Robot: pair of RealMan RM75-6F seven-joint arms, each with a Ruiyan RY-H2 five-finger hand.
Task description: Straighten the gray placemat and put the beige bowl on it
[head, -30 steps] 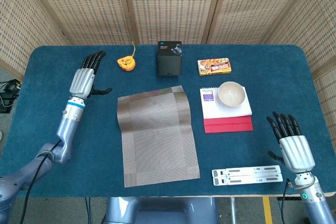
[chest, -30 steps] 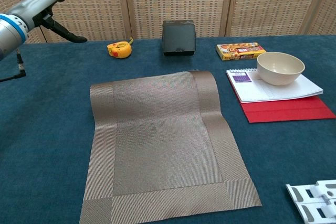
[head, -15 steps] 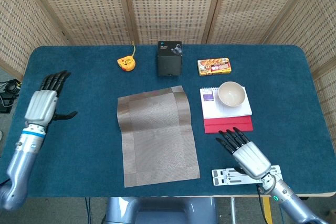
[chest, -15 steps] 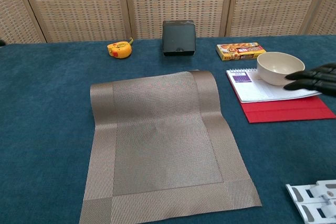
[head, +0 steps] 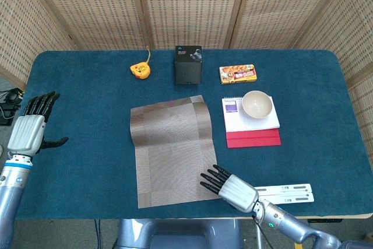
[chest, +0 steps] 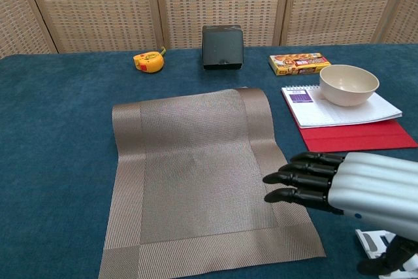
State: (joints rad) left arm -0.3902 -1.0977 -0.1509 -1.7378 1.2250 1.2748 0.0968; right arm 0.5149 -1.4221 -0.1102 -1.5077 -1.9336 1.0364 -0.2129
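High head view, low chest view, shared placemat (head: 173,150).

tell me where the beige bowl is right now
In the head view the beige bowl sits right of centre on a white notepad, just below the snack box and right of the placemat.

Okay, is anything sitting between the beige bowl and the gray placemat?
Yes: the left part of the white notepad, then bare blue tablecloth, separates the beige bowl from the gray woven placemat. The right hand is at the mat's near right corner.
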